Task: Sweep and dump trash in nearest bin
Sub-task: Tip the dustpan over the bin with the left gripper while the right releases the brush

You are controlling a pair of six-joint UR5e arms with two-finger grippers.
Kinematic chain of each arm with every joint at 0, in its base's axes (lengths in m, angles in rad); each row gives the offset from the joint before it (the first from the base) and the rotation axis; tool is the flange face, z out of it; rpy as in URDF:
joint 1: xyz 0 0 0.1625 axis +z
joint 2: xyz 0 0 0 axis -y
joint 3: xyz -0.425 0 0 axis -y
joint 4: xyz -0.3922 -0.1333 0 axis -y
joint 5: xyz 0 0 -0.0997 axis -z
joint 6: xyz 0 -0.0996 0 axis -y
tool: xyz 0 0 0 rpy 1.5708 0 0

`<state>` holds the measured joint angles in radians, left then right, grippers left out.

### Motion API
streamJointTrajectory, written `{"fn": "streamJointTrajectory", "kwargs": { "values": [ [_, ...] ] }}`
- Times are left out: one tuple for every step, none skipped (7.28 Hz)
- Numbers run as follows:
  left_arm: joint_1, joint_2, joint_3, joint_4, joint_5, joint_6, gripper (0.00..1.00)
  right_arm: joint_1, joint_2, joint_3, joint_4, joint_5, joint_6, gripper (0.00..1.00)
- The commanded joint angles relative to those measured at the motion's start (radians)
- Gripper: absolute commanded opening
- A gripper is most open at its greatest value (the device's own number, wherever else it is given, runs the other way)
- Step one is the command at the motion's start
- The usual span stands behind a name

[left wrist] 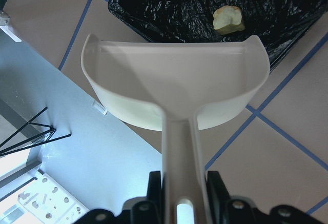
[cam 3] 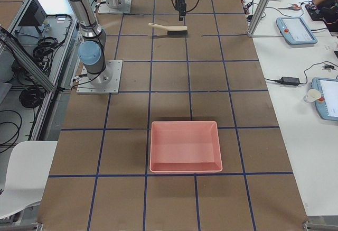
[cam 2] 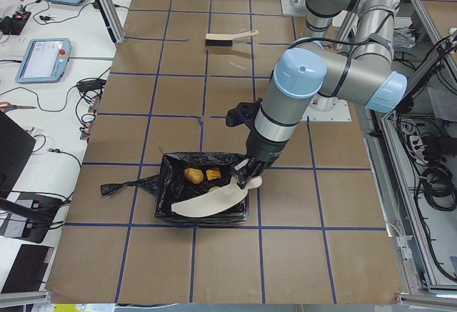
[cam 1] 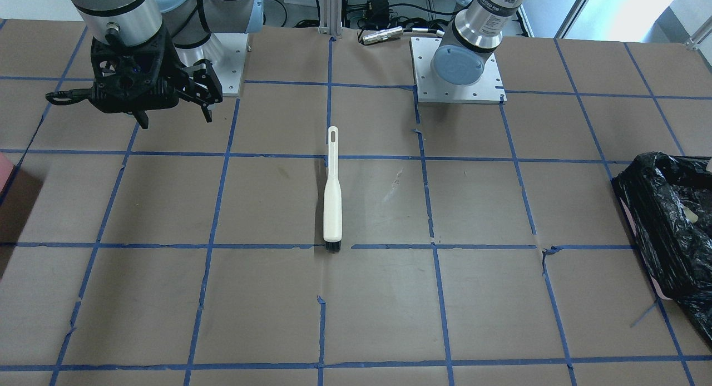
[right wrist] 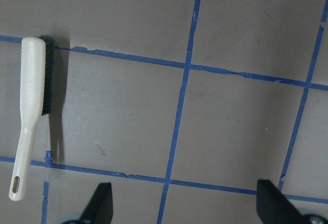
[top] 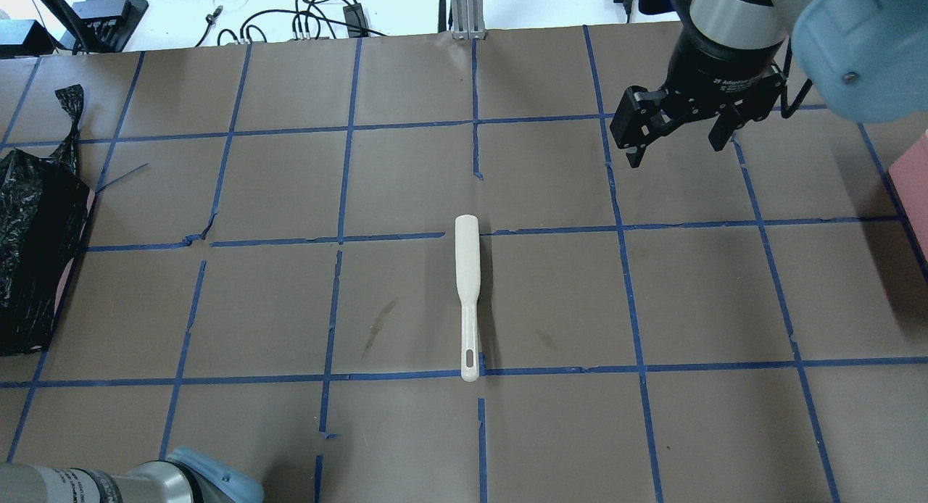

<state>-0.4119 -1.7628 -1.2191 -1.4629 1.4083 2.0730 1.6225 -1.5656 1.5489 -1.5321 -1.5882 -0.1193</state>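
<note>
Pale dustpan (left wrist: 174, 80) gripped by left end effector (left wrist: 183, 185), golden-brown trash (cam 2: 193, 175) in black-bagged bin (left wrist: 154, 8); right end effector (top: 678, 151) agape

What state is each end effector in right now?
Left end effector: closed on the dustpan handle, at the bin.
Right end effector: open, empty.

brush (cam 3: 168, 29): flat, far end | pink tray (cam 3: 185, 146): near middle (well apart)
</note>
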Motion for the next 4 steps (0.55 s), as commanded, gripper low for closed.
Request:
{"fn": "streamJointTrajectory", "kwargs": {
  "values": [
    [-0.130,0.052,0.000,-0.071,-0.054,-0.062,0.01,-0.001,0.001,-0.001,0.003,-0.001,-0.002,1.00],
    [-0.215,0.075,-0.002,-0.073,-0.049,-0.115,0.01,-0.001,0.002,-0.001,0.003,-0.001,-0.002,1.00],
    [-0.285,0.091,-0.003,-0.103,-0.049,-0.173,0.01,0.000,0.002,-0.001,0.003,0.001,0.000,1.00],
    [-0.368,0.103,-0.017,-0.153,-0.052,-0.245,0.01,0.000,0.002,0.000,0.001,0.001,0.000,1.00]
  ]
}}
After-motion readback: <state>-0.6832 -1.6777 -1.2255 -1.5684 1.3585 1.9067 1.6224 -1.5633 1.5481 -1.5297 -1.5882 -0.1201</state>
